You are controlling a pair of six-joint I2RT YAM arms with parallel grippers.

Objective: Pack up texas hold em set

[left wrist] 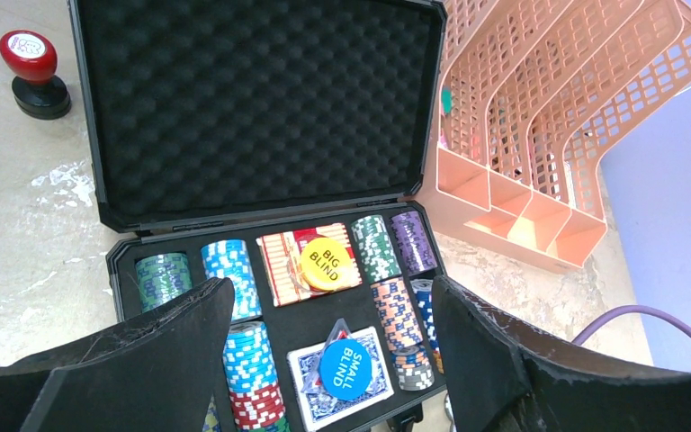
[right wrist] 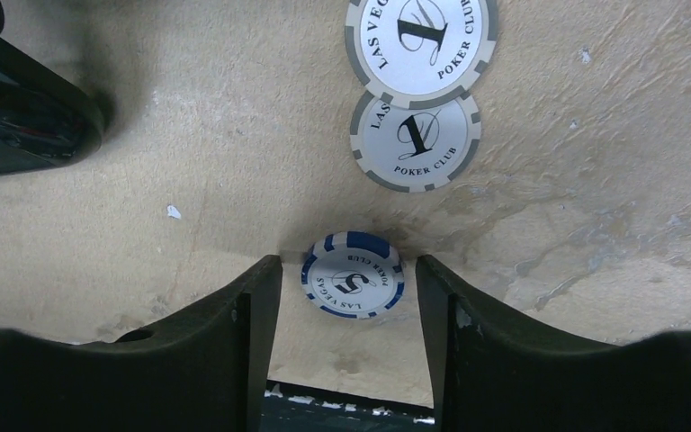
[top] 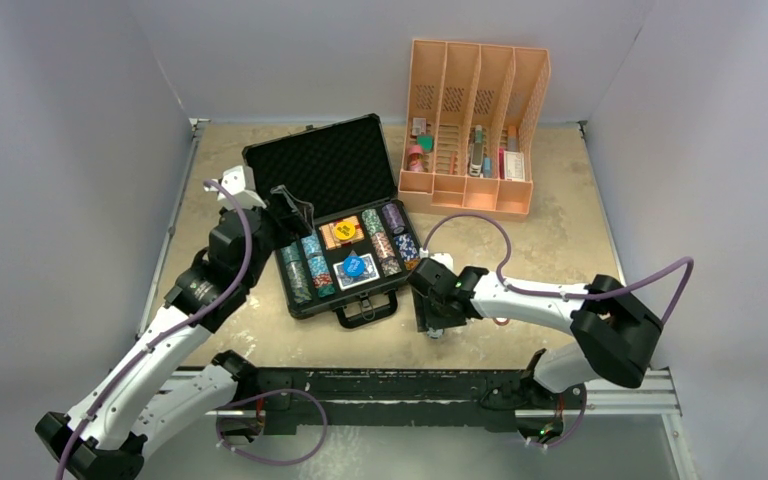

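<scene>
Looks like robotics lab test cell. Closed in on three sides by plain pale wall panels (top: 60,150). Floored with worn, stained beige tabletop (top: 560,230). Fitted at near edge with metal rail (top: 650,398) carrying two bolted robot arms, left arm (top: 140,365) and right arm (top: 530,297), trailing loose purple cable (top: 480,217). Dressed with staged props: orange desk organizer (top: 470,130) at back, open poker case (top: 320,165) mid-table. Lit evenly, with soft shadows.

Chips (top: 305,275) in briefcase (top: 320,165), organizer (top: 470,130) behind-right, loose chips (right wrist: 414,135) on table (top: 550,240)
</scene>
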